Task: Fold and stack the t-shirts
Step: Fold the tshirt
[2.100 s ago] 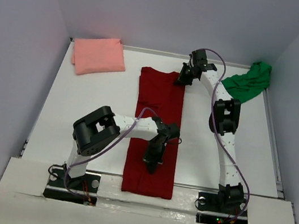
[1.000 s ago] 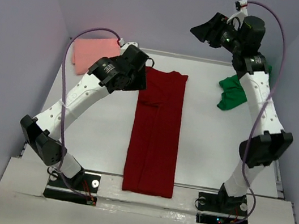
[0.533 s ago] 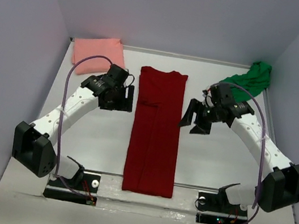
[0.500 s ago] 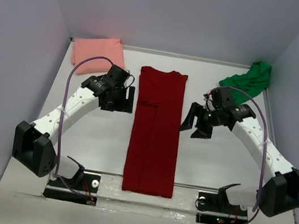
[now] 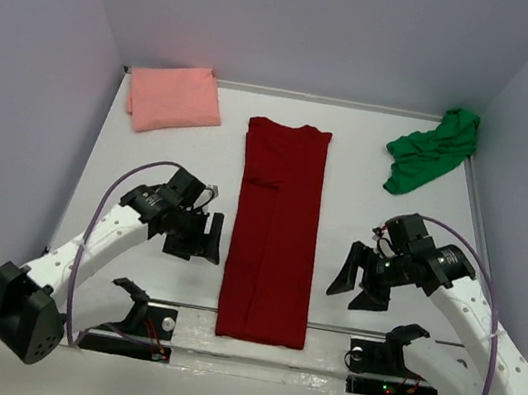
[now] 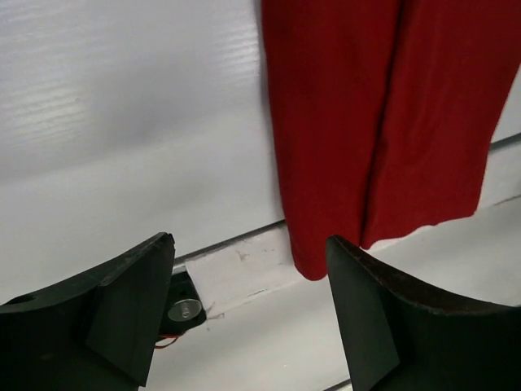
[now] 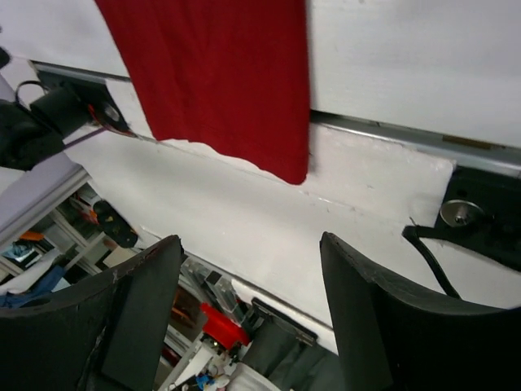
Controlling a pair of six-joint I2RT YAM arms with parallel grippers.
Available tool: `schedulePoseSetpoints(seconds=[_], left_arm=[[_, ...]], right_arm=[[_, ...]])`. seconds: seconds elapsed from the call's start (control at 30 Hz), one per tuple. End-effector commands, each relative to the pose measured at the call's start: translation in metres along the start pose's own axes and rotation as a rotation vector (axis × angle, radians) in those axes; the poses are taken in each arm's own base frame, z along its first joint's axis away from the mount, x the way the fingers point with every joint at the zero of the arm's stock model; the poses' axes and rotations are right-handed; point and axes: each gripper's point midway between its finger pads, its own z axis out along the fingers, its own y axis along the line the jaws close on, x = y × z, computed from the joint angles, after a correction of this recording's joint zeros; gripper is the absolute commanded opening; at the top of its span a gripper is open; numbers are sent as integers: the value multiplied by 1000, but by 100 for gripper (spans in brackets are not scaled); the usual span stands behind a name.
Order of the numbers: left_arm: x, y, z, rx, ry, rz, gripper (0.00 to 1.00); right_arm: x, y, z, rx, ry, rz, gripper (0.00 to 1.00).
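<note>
**Both end effectors open beside the near half of the dark red t-shirt**

The dark red t-shirt [image 5: 277, 230] lies in the middle of the desk [image 5: 167, 171], folded into a long narrow strip that runs from far to near, with its near hem lapping over the desk's near edge. The left end effector [image 5: 197, 245] hangs just off the strip's left edge, its jaws spread wide with nothing between them. The right end effector [image 5: 356, 286] sits off the strip's right edge, a little further from the cloth, also spread and empty. Neither one touches the shirt.

The salmon pink t-shirt [image 5: 173, 98] lies folded at the far left corner. The bright green t-shirt [image 5: 432, 150] is crumpled at the far right — both well apart from the arms.

Only the top view takes in all three shirts. The left wrist view adds detail of its own: between the left end effector's fingers [image 6: 122, 318] the red strip [image 6: 366, 122] shows a lengthwise crease, and its near hem ends unevenly past the desk's edge. The right wrist view shows the strip's near right corner [image 7: 220, 81] — beyond the right end effector [image 7: 252, 318] — lying over the edge rail.
</note>
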Motion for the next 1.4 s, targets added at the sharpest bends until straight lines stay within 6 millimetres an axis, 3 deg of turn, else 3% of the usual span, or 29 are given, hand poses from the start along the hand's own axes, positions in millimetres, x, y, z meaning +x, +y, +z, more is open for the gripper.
schedulePoseSetpoints(seconds=[0.0,0.17,0.37,0.5,0.63,0.7,0.73,0.77,0.8,0.83,0.87,0.9,0.93,1.0,1.03,1.07,1.37], left_arm=[[11,-19,-23,122,-66,-44,84],[21,-35,-35,162,-101,-123,84],[78,-67,-11,195,58,-90,82],[57,-81,-24,183,-25,-91,83],[44,-86,-9,108,-8,-69,83],[23,-97,-7,73,-47,-57,83],[12,-103,-9,73,-77,-33,83],[-10,-114,-17,76,-120,-27,82],[-23,-112,-18,50,-145,-19,77],[-37,-108,-20,20,-174,-19,66],[-50,-101,-16,-8,-172,5,32],[-76,-89,-20,-11,-207,-50,15],[-88,-91,-19,39,-209,-63,2],[-121,-74,-19,43,-234,-100,0],[-132,-69,-13,26,-235,-88,0],[-149,-69,-18,24,-267,-84,0],[-226,-42,26,-28,-265,-95,0]], right_arm=[[21,-10,-1,9,50,9,73],[31,-24,6,10,61,-7,72],[39,-35,7,21,67,-65,71],[27,-27,6,6,22,-89,71],[3,-15,15,-4,-13,-113,71],[-16,-8,16,11,-48,-172,69],[-31,5,16,5,-64,-201,56],[-40,12,17,4,-75,-210,49],[-49,20,17,-4,-88,-218,40],[-58,27,17,-6,-98,-225,24],[-76,41,19,-11,-115,-237,0],[-84,47,21,-14,-116,-244,0],[-92,54,22,-19,-119,-254,0],[-115,69,27,-18,-131,-274,0],[-130,77,33,-14,-140,-286,0],[-137,79,36,-8,-144,-292,0],[-209,94,95,-42,-133,-242,0]])
